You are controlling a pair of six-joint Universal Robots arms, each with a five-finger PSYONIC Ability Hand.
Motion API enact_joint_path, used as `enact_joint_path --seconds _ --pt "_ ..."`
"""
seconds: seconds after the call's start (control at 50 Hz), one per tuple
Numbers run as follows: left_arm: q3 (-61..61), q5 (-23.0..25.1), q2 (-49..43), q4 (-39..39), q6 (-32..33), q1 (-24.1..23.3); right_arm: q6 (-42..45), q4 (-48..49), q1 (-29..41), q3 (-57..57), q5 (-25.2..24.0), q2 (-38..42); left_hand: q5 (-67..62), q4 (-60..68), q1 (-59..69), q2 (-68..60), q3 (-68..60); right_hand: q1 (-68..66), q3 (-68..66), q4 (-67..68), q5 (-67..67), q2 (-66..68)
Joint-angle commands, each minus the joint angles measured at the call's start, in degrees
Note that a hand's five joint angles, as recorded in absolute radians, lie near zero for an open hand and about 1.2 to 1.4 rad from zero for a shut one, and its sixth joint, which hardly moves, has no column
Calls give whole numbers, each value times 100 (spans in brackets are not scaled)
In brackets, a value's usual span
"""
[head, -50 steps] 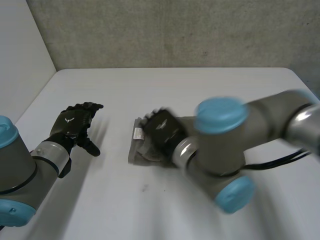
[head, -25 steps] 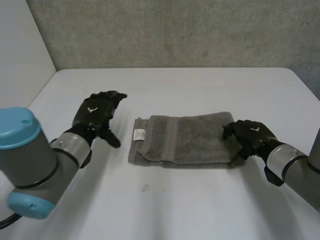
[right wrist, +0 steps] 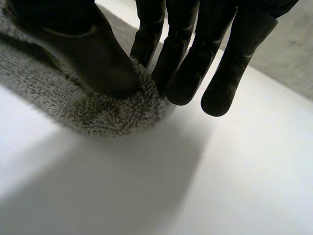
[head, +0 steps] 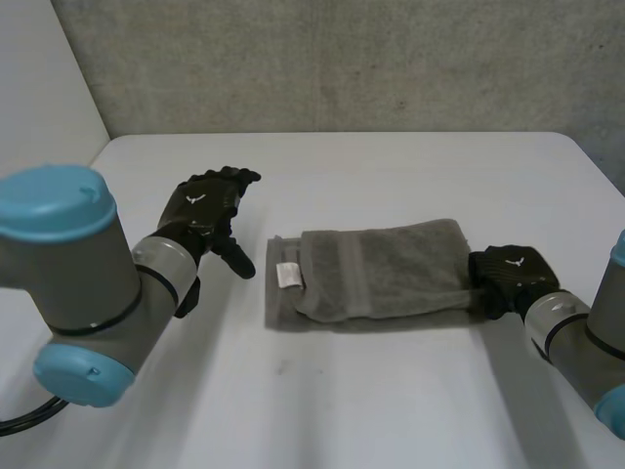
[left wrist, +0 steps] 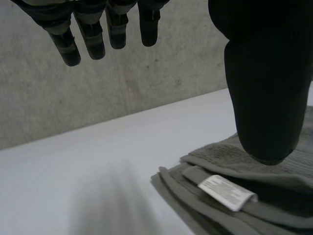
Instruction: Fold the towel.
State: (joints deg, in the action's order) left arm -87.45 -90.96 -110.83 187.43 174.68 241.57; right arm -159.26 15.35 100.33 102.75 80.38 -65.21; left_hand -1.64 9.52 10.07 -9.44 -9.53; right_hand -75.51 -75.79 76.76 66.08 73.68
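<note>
rough grey concrete wall stands behind a smooth white table. near the table's middle lies the towel, grey terry cloth folded into a long strip of several layers, with a flat woven band across it near its left end. a small white label is sewn at that end. it carries fine print, too small to read in either the head view or the left wrist view.

the left hand hovers just beside the towel's label end, apart from the cloth, its fingers straight and spread, holding nothing; its thumb hangs over the stacked folds.

the right hand is at the towel's opposite short end. its thumb presses down on the fluffy rounded edge while the fingers close in from the other side, pinching the cloth between them. the arms' grey joints and light-blue caps crowd the near corners of the head view.
</note>
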Motion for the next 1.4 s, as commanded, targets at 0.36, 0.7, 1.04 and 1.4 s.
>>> enact_joint_path --seconds 0.36,0.7,1.04,1.4 --pt "1125 -10 343 -1446 -286 198 3232 -312 3808 -2418 40 1466 164 48 -7 -56 -47 -449 -421 324 392 632" --pt "1134 -1 71 -1245 -268 49 1372 -322 3195 -1653 259 210 164 48 -7 -56 -47 6551 6579 -6676 -6608 -6368" --pt "2162 -572 -1283 -954 -268 -945 -984 -1298 1657 -1952 153 -414 159 52 -2 -60 -52 6551 6579 -6676 -6608 -6368" --pt "2830 -976 -2865 -1472 -206 -1164 -1169 -2792 1384 -3956 -462 1775 164 48 -7 -56 -47 6551 6579 -6676 -6608 -6368"
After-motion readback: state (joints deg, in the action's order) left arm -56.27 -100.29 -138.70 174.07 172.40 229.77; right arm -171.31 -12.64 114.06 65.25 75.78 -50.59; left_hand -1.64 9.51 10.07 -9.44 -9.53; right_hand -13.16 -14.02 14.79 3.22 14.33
